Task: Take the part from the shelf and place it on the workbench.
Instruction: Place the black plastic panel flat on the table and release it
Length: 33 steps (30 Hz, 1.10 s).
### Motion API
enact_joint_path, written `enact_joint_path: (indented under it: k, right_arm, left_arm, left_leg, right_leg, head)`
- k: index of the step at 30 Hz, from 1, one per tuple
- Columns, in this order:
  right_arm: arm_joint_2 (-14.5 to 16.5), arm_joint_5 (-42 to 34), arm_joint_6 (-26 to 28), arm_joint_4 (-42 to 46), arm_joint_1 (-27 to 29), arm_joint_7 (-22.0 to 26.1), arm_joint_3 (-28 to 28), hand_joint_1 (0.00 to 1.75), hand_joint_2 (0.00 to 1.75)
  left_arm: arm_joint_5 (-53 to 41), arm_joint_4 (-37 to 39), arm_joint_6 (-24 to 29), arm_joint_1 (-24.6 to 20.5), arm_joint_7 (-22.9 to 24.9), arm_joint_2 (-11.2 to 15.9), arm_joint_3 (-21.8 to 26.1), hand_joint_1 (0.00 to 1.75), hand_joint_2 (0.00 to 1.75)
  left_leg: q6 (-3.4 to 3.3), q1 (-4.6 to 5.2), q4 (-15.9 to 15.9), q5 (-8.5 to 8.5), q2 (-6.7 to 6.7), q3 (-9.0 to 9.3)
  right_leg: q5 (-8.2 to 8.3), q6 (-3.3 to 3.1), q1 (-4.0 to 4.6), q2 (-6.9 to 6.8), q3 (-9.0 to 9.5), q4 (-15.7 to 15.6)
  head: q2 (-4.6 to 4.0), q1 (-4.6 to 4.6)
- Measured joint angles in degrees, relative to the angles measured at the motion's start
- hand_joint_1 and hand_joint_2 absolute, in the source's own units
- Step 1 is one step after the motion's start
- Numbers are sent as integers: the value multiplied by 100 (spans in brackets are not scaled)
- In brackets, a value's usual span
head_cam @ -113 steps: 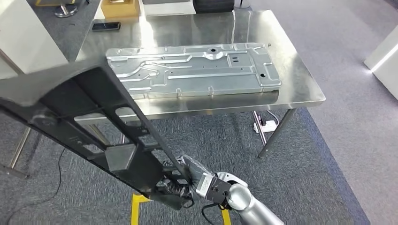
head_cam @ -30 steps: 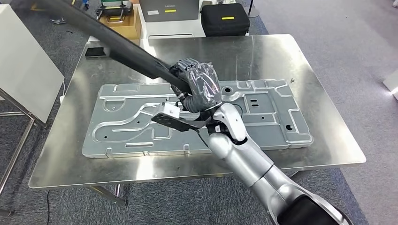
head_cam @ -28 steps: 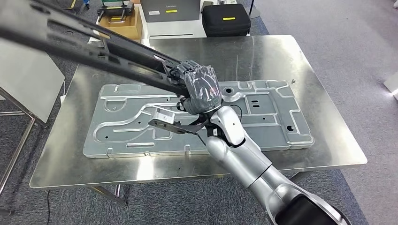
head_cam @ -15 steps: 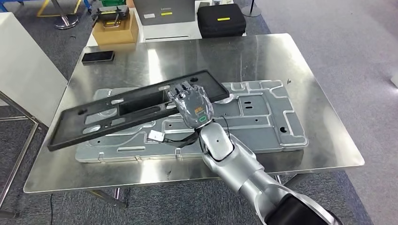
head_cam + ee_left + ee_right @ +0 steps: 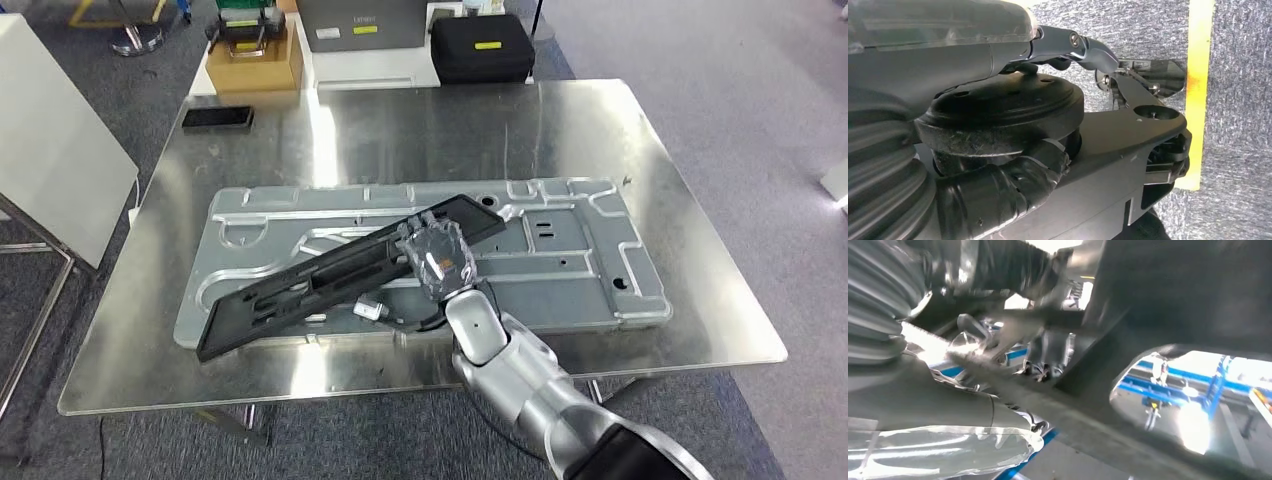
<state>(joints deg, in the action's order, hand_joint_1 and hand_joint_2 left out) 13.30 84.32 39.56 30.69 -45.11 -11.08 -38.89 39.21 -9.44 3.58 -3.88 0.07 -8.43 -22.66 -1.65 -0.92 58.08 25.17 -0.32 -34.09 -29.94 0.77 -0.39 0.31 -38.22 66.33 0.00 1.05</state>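
Observation:
A long black plastic part [image 5: 310,290] lies slanted across the stamped metal panel [image 5: 570,250] on the steel workbench [image 5: 700,330]. My right hand [image 5: 437,258] grips the part near its far right end, palm down, and the part's left end reaches the panel's front left corner. In the blurred right wrist view the dark part [image 5: 1173,290] crosses close in front of my right hand [image 5: 923,405]. My left hand [image 5: 998,45] hangs over the carpet with nothing in it, its fingers [image 5: 1073,42] stretched out.
A black phone [image 5: 217,117] lies at the bench's far left. Behind the bench stand a cardboard box [image 5: 254,60], a grey case [image 5: 365,20] and a black case [image 5: 481,47]. A white board [image 5: 50,150] stands left. Yellow floor tape [image 5: 1200,90] runs under my left hand.
My right hand has brought the black part down from above the bench and turned it. It now rests lower and more slanted on the panel, left end near the front.

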Motion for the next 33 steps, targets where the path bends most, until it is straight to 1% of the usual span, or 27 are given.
enact_joint_path:
  k: [1,2,3,4,5,6,7,8,9,10,12,13,14,15,17,18,19,20,22,23,24,26,28,29,30,32,33]
  right_arm:
    - [-3,-5,1,-82,8,8,41,0,0]
    - [-8,-10,0,-163,20,16,79,0,0]
    - [-12,-13,-1,-238,34,24,112,0,0]
    - [-15,-15,-3,-304,43,30,142,0,0]
    - [-17,-16,-4,-354,45,33,168,0,0]
    - [-19,-18,-5,-397,42,35,190,0,0]
    - [-19,-20,-6,-430,35,37,209,0,0]
    - [-18,-23,-6,-458,28,38,224,0,0]
    - [-18,-27,-7,-487,24,44,237,0,0]
    - [-18,-34,-9,-514,23,57,248,0,0]
    - [-15,-75,-20,-559,26,110,275,0,0]
    - [-11,-107,-31,-576,24,143,290,0,0]
    - [-7,-145,-48,-590,20,177,302,0,0]
    - [-2,-187,-72,-603,18,208,314,0,0]
    - [-1,-269,-120,-628,25,268,342,0,0]
    - [-1,-309,-143,-641,33,298,362,0,0]
    - [-1,-345,-164,-653,39,326,384,0,0]
    - [-1,-384,-185,-662,41,351,406,0,0]
    - [-1,-445,-217,-670,33,386,444,0,0]
    - [-2,-474,-230,-672,25,397,461,0,0]
    - [-2,-497,-243,-674,17,404,477,0,0]
    - [-3,-527,-269,-675,7,413,516,0,0]
    - [-4,-535,-286,-677,4,420,554,0,0]
    - [-5,-535,-291,-678,2,423,568,0,0]
    - [-6,-535,-292,-679,0,424,576,0,0]
    - [-8,-537,-294,-683,1,426,588,0,0]
    - [-9,-540,-296,-688,4,426,594,0,0]
  left_arm:
    - [-16,0,-3,3,-1,-2,-14,0,175]
    - [-32,-1,-12,8,-7,-3,-25,0,175]
    - [-51,-4,-29,16,-22,-3,-35,0,175]
    - [-70,-13,-55,28,-41,-3,-47,0,175]
    - [-83,-23,-81,40,-59,-3,-62,0,175]
    - [-93,-34,-104,51,-73,-3,-80,0,175]
    - [-98,-43,-118,59,-80,-3,-98,0,175]
    - [-98,-47,-124,63,-82,-3,-114,0,175]
    - [-99,-51,-131,68,-84,-2,-128,0,175]
    - [-99,-54,-141,74,-87,-2,-139,0,131]
    - [-103,-68,-168,89,-92,4,-153,0,44]
    - [-106,-79,-187,99,-97,10,-158,0,0]
    - [-109,-96,-209,108,-104,18,-161,0,0]
    - [-112,-115,-232,115,-114,26,-164,0,0]
    - [-115,-163,-270,120,-134,38,-169,0,0]
    - [-115,-191,-282,123,-140,42,-173,0,0]
    - [-115,-222,-289,136,-143,46,-180,0,0]
    - [-115,-255,-293,157,-143,51,-190,0,0]
    - [-115,-313,-291,226,-137,64,-212,0,0]
    - [-115,-343,-288,263,-132,72,-227,0,0]
    - [-115,-374,-284,296,-126,77,-241,0,0]
    - [-114,-448,-278,343,-116,91,-270,0,0]
    - [-113,-511,-274,370,-103,100,-291,0,0]
    - [-113,-533,-273,379,-97,103,-298,0,0]
    - [-113,-549,-273,383,-93,104,-302,0,0]
    - [-113,-573,-273,388,-90,109,-304,0,0]
    - [-112,-586,-272,391,-88,110,-305,0,0]
  left_leg:
    - [-18,1,0,5,7,0]
    - [-26,1,4,10,9,0]
    - [-31,2,9,17,9,3]
    - [-32,2,15,26,6,8]
    - [-27,2,23,36,1,18]
    - [-15,2,31,50,-3,30]
    - [4,14,42,68,-8,36]
    - [27,25,50,81,-12,38]
    - [52,36,53,89,-14,38]
    - [80,47,46,91,-15,40]
    - [136,46,36,105,-14,54]
    - [163,46,96,161,-12,35]
    - [187,47,258,271,-11,-31]
    - [204,46,534,433,-9,-153]
    - [228,69,1271,767,-9,-478]
    - [232,86,1531,841,-9,-582]
    - [228,103,1589,805,-10,-587]
    - [215,113,1421,670,-10,-487]
    - [176,119,714,323,-10,-136]
    - [155,123,392,210,-12,11]
    - [130,128,190,156,-16,93]
    - [79,147,69,127,-26,122]
    - [-2,133,31,75,-19,106]
    - [-50,123,7,40,-9,94]
    - [-95,113,-16,3,2,72]
    - [-143,118,-16,-55,13,-1]
    - [-148,122,-10,-85,15,-45]
  right_leg:
    - [-173,19,-1,-2,-200,398]
    - [-293,33,-4,-2,-384,751]
    - [-314,40,-7,-2,-494,940]
    - [-221,38,-10,-3,-496,908]
    - [-37,30,-15,-3,-384,654]
    - [185,14,-19,-5,-193,254]
    - [339,-4,-11,-6,5,-149]
    - [430,-25,-2,-5,148,-446]
    - [457,-45,10,-3,228,-614]
    - [435,-66,21,1,248,-661]
    - [452,-121,3,5,263,-689]
    - [459,-158,-12,3,281,-710]
    - [466,-196,-26,-4,300,-732]
    - [467,-225,-32,-15,315,-744]
    - [455,-261,-20,-34,323,-743]
    - [450,-267,-13,-39,329,-741]
    - [449,-270,-9,-39,335,-735]
    - [448,-270,-5,-32,341,-727]
    - [447,-260,2,-12,342,-700]
    - [447,-245,12,-2,326,-679]
    - [454,-223,21,4,303,-665]
    - [485,-164,30,7,265,-656]
    - [458,-102,31,6,241,-629]
    - [357,-74,30,4,208,-532]
    - [182,-50,26,0,137,-331]
    - [-271,-12,0,-8,-80,318]
    - [-455,5,-12,-9,-183,661]
  head:
    - [0,2]
    - [0,1]
    - [0,2]
    - [0,2]
    - [0,1]
    - [0,2]
    - [0,2]
    - [0,1]
    - [0,0]
    - [0,-1]
    - [0,-2]
    - [0,-3]
    - [0,-5]
    - [0,-7]
    - [0,-9]
    - [0,-8]
    - [0,-8]
    - [0,-9]
    - [0,-9]
    - [0,-9]
    - [0,-9]
    - [0,-6]
    - [0,-2]
    - [0,0]
    - [0,3]
    - [0,6]
    - [0,5]
